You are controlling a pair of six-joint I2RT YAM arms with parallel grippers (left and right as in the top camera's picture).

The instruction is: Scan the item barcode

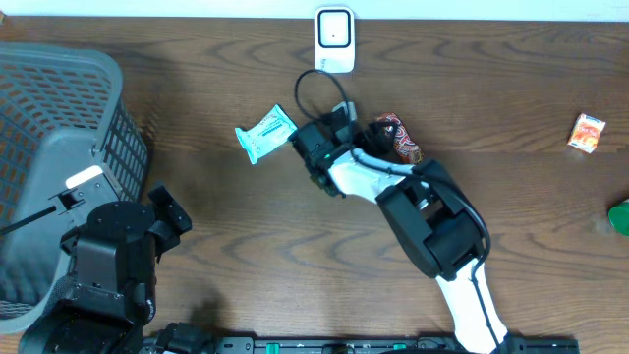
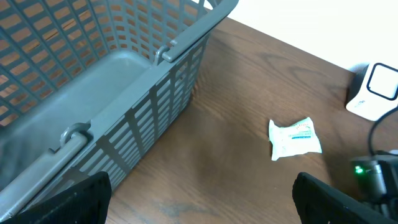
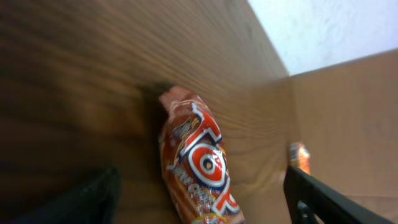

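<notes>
A: Right fingers (image 3: pixel 323 202)?
B: Spread. Dark tips at the lower left and lower right of the wrist frame, with the snack (image 3: pixel 196 168) between them. There's a gap on both sides, no pinch that I can see.

A: Where's the snack?
B: Flat on the counter (image 1: pixel 246 246), bottom centre of the wrist frame. Overhead it's just right of centre in the upper half, at the right arm's tip.

A: Long axis?
B: Bottom to top in the wrist frame, so it runs along the fingers, not across. My read is that closing would take it across the narrow width.

A: Left fingers (image 2: pixel 74 199)?
B: Spread too, nothing between them. That arm sits lower left overhead, by the basket (image 1: pixel 123 128), well apart from the snack. The right arm is clearly nearer.

A: Farther out?
B: White packet (image 1: pixel 265 133) left of the right wrist. Scanner (image 1: pixel 334 39) at the top centre edge, up-left of the snack.

A: So what next?
B: Likely close on it, lift, and carry it up-left to the scanner. I can't tell where the barcode is.
</notes>
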